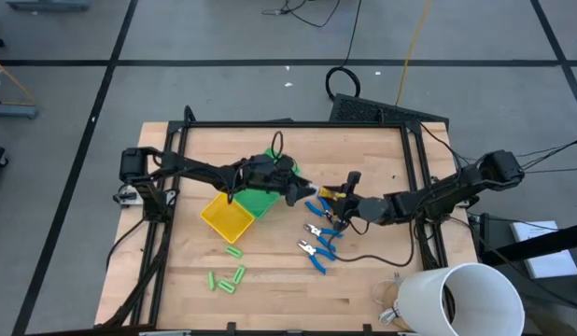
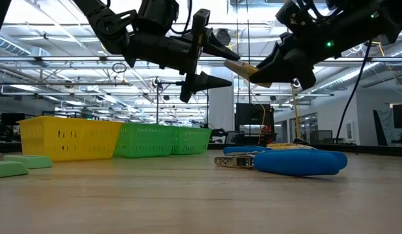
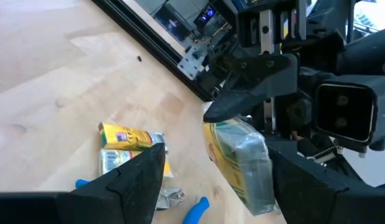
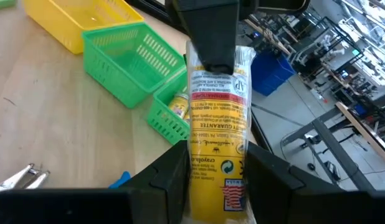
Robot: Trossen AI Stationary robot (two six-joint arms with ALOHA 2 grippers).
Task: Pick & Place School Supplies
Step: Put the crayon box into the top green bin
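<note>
While the handover hangs in mid-air: both arms meet above the middle of the table, clear of the wood.
Right gripper [image 4: 211, 180]: clenched on a yellow crayon packet [image 4: 216, 124], gripping its lower end so the far end sticks out free for the other arm.
Left gripper [image 3: 211, 177]: fingers spread wide on either side of the packet's free end; I cannot tell whether they touch the wrapper, and they are not yet closed on it.
Why held so: my reading is a pass from right to left, since the baskets sit on the left arm's side.
Green basket [image 1: 258, 201]: just beside the left gripper, with one yellow packet already lying in a compartment in the right wrist view.
Yellow basket [image 1: 227, 217]: touching the green one, towards the table's front-left.
Blue-handled pliers [image 1: 316, 250]: on the wood below and just in front of the two grippers, with another yellow packet [image 3: 127, 146] lying near them.
Green sticks [image 1: 229, 276]: scattered near the front edge, well apart from the arms.
White cup [image 1: 461, 301]: at the front-right corner, out of the way.
Open room: bare wood behind the baskets and to the front centre; the tight spot is between the two grippers, where fingers could clash.
</note>
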